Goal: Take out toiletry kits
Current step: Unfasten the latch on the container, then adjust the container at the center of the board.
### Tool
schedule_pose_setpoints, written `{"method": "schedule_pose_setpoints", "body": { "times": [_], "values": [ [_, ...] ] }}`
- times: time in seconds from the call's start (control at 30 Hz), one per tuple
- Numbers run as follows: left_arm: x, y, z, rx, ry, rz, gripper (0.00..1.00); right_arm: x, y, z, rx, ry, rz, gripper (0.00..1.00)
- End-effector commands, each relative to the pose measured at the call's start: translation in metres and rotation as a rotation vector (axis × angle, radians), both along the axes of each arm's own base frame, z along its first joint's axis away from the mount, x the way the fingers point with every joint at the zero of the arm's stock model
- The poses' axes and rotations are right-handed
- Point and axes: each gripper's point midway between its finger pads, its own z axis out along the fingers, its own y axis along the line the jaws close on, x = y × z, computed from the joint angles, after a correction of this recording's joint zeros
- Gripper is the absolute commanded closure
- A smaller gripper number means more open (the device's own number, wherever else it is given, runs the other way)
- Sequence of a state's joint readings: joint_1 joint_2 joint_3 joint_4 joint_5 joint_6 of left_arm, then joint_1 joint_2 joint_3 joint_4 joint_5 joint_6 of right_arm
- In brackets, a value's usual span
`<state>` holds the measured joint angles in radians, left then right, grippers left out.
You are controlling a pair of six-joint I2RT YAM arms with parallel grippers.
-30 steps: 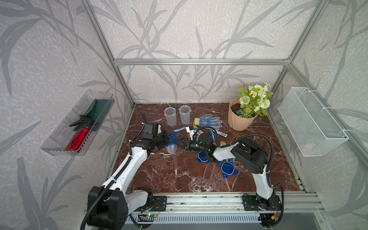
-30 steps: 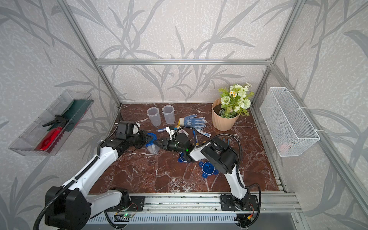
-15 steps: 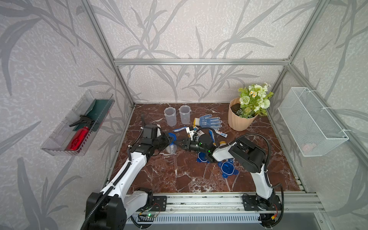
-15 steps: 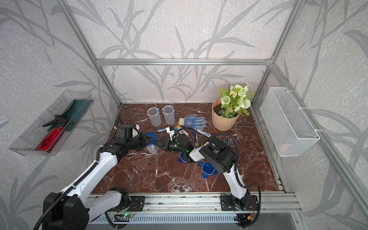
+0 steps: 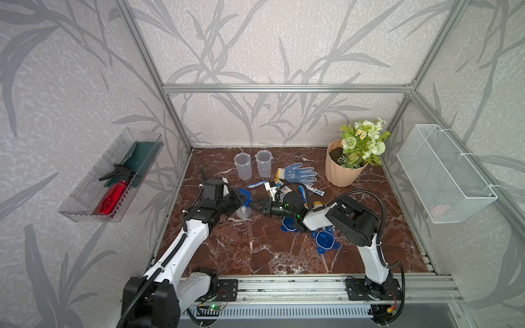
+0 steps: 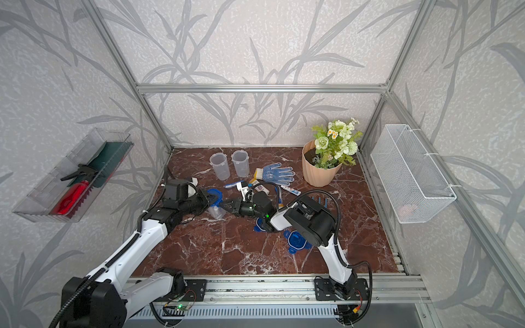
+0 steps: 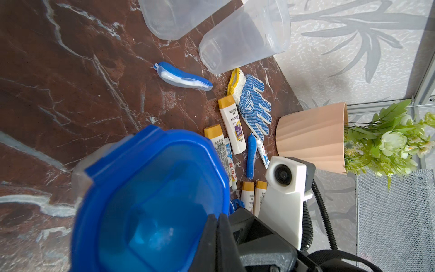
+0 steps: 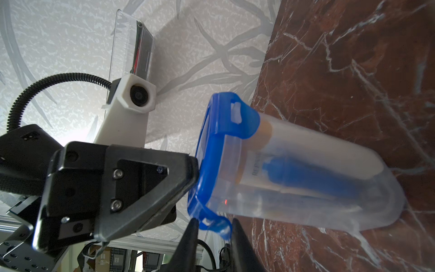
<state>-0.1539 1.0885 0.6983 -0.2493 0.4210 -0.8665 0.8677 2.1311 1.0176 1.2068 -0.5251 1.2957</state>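
Cup – clear plastic, glossy blue lid; tabletop – polished red marble; glove knit cloth.

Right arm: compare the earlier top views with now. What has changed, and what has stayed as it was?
The right hand reached toward the cup and narrowed around a tab of its lid. The left hand stayed shut on the lid's edge. The cup stayed put.

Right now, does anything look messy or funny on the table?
Yes. Small bottles and toothbrushes lie scattered on the table, and a blue-dotted glove lies beside them; it doesn't belong with wash things. Two blue lids lie loose too.
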Motion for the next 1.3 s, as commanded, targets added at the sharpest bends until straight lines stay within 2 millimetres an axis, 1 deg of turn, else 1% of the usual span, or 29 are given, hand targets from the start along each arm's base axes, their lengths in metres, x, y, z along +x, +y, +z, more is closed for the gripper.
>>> {"method": "schedule_pose_setpoints", "body": {
  "times": [0.0,0.43,0.53,0.6,0.63,0.7,0.73,0.87,0.93,1.03,1.13,1.27],
  "values": [
    [-0.063,0.022,-0.086,0.114,0.374,0.047,1.0,-0.009,-0.004,0.077,0.186,-0.173,0.009,0.76],
    [-0.063,0.024,-0.08,0.12,0.362,0.055,1.0,-0.016,-0.014,0.105,0.138,-0.269,-0.006,0.76],
    [-0.061,0.024,-0.077,0.122,0.35,0.056,1.0,-0.012,-0.015,0.112,0.111,-0.29,-0.016,0.76],
    [-0.057,0.024,-0.07,0.121,0.329,0.054,1.0,-0.005,-0.016,0.109,0.051,-0.293,-0.029,0.76],
    [-0.053,0.023,-0.063,0.12,0.307,0.053,1.0,-0.001,-0.017,0.104,0.004,-0.299,-0.037,0.76],
    [-0.044,0.022,-0.047,0.117,0.257,0.049,1.0,0.008,-0.019,0.092,-0.104,-0.305,-0.053,0.8],
    [-0.038,0.02,-0.037,0.112,0.231,0.043,1.0,0.012,-0.021,0.081,-0.176,-0.302,-0.058,0.82],
    [-0.017,0.011,0.008,0.082,0.135,0.006,1.0,0.022,-0.028,0.06,-0.361,-0.344,-0.082,0.92],
    [-0.008,0.006,0.029,0.067,0.093,-0.011,1.0,0.027,-0.033,0.047,-0.447,-0.35,-0.096,0.94],
    [0.002,0.001,0.055,0.045,0.042,-0.029,1.0,0.035,-0.042,0.032,-0.579,-0.376,-0.11,0.96],
    [0.004,0.0,0.072,0.044,0.007,-0.039,1.0,0.04,-0.044,0.021,-0.673,-0.39,-0.095,0.97],
    [0.002,0.006,0.083,0.081,-0.015,-0.028,1.0,0.03,-0.031,0.019,-0.704,-0.421,-0.05,0.97]
  ]
}}
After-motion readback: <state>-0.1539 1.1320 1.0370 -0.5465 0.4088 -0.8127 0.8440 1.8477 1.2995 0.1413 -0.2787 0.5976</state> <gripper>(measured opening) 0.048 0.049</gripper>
